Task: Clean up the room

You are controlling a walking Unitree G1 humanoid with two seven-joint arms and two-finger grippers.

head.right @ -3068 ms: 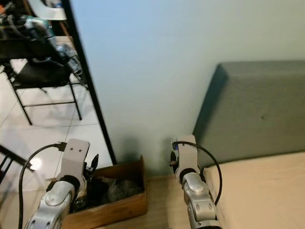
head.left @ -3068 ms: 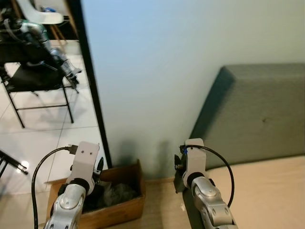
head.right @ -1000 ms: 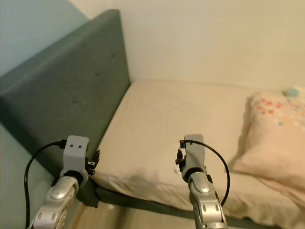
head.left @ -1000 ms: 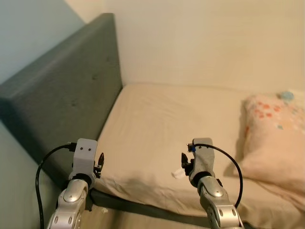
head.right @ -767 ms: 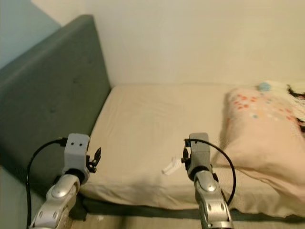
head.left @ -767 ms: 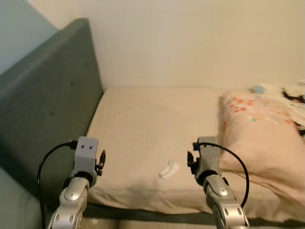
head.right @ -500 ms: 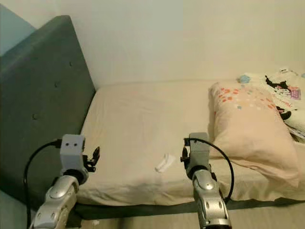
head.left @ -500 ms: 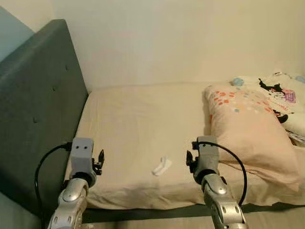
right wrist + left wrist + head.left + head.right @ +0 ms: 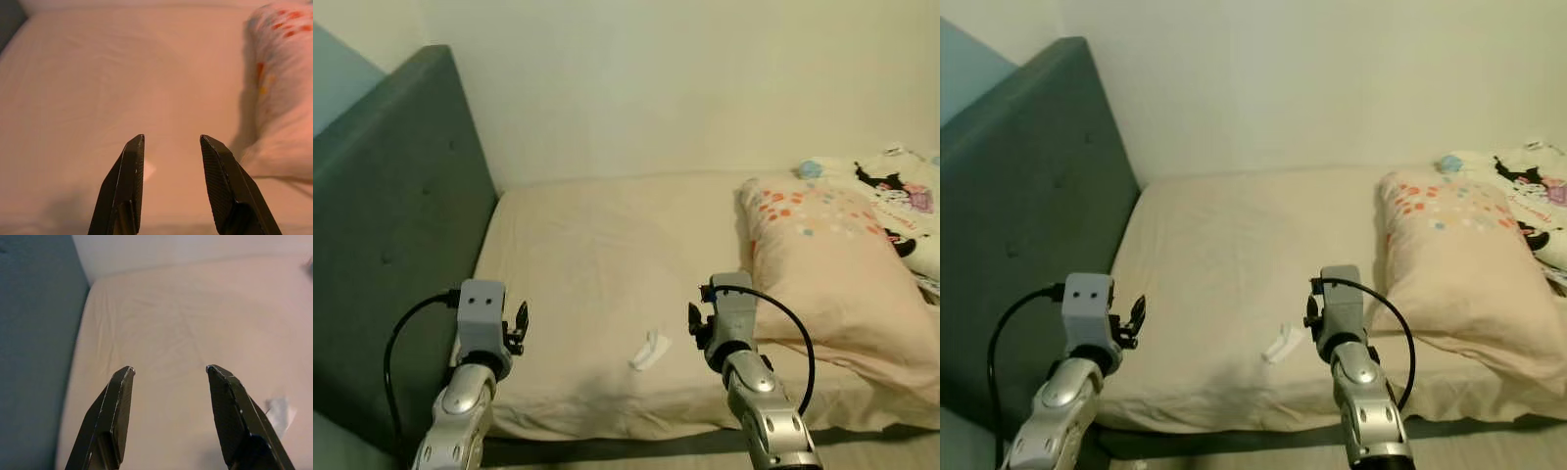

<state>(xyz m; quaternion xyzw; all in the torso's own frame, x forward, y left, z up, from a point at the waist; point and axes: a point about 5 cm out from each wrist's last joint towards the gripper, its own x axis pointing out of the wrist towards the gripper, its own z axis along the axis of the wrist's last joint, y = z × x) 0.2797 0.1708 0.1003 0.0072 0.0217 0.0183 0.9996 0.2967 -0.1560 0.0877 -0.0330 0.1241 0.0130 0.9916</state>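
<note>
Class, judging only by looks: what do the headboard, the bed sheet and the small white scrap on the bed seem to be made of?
Headboard: likely grey woven fabric over padding; matte, with tufted dimples.
Bed sheet: soft beige cloth, probably cotton; fine wrinkles, no shine.
White scrap: looks like crumpled paper or tissue; too small to tell.

Small white scrap of paper [image 9: 649,350], crumpled, lying flat on the bed sheet [image 9: 597,255]. Just beside the right gripper [image 9: 697,324], toward the left gripper [image 9: 519,323].

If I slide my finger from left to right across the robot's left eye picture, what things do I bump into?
Grey headboard → left gripper → small white scrap on the sheet → right gripper → spotty pink pillow → cartoon-print bedding at the far right.
</note>
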